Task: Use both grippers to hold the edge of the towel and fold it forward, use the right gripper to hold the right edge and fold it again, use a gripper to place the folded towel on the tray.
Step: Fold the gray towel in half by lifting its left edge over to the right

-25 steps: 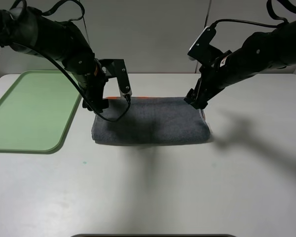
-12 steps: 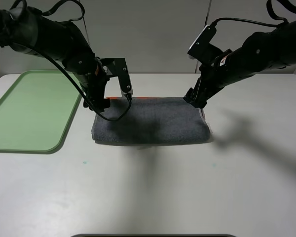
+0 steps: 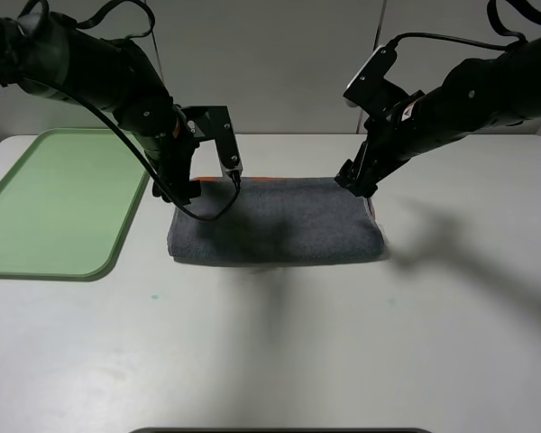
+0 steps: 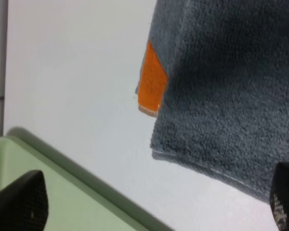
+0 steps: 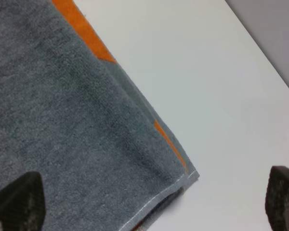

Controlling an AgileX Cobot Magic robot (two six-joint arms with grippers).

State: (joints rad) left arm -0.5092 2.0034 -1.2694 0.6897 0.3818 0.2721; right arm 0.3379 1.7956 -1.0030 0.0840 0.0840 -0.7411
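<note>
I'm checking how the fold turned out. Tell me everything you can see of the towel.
The towel is dark grey terry cloth, folded once into a long band lying flat on the white table. Orange patches peek out along its far edge, and pale stitching lines its hem. The left gripper and right gripper, both open, sit at its far corners; contact cannot be told. The green tray lies apart to its left.

Left arm [image 3: 90, 68] and right arm [image 3: 487, 86] bulky, black, jointed; black cables [image 3: 196, 218] trail; right end effector [image 3: 356, 187] wears a white-rimmed plate [image 3: 365, 77].
</note>
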